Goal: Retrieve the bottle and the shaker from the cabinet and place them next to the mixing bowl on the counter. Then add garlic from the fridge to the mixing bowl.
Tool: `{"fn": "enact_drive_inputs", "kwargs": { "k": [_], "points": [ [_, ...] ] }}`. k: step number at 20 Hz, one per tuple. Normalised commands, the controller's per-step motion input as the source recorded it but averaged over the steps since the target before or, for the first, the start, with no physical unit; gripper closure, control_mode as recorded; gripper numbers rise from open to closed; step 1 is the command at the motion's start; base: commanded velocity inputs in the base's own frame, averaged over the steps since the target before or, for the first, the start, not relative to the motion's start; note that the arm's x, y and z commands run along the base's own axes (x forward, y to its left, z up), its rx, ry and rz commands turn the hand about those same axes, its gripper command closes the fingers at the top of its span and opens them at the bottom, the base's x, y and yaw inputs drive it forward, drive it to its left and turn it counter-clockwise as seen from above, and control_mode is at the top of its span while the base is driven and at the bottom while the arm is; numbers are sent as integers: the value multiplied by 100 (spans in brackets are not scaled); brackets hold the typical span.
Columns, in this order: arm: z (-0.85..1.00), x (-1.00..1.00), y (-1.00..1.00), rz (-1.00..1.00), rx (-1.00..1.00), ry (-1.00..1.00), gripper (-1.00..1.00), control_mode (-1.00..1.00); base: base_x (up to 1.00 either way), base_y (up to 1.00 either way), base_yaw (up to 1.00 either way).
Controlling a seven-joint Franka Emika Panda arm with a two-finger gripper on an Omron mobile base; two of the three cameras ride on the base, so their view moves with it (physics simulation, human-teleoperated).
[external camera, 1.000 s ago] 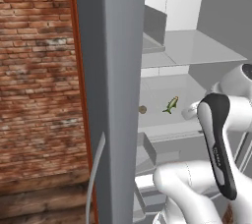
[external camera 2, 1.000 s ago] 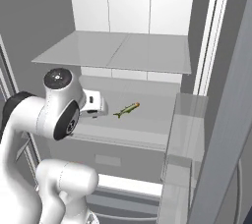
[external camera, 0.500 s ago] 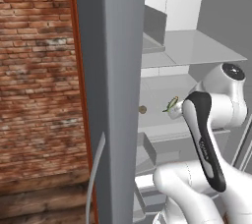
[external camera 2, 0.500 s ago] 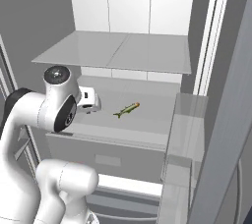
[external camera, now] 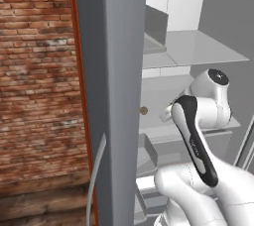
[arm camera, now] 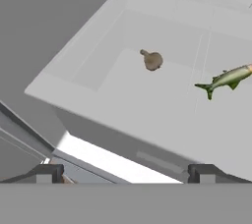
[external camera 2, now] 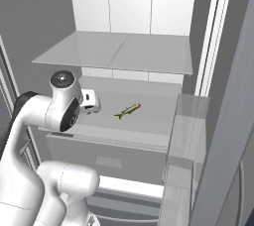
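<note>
Garlic (arm camera: 152,60) lies on the fridge (external camera: 116,71) inner shelf (arm camera: 147,100), well left of a green fish (arm camera: 227,78). End effector (arm camera: 123,173) spread wide, empty, short of shelf. Advance, centre over the bulb, descend, then close; avoid fish.

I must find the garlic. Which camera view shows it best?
The hand view: the garlic lies whole on the fridge shelf, left of a small green fish. The left base view shows a small brown bit beside the door edge.
</note>
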Motion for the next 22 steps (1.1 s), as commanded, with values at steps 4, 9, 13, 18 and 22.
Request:
{"fn": "enact_drive_inputs", "kwargs": {
  "k": [4,9,13,18,22],
  "points": [
    [-17,36,0,3,0,0,-100,-100,0,0,0],
    [-17,35,0,1,0,0,-100,-100,0,0,0],
    [-18,32,0,0,0,0,-100,-100,0,0,0],
    [-16,39,2,0,0,0,-100,-100,0,0,0],
    [-17,39,5,0,0,0,-100,-100,0,0,0]
  ]
}}
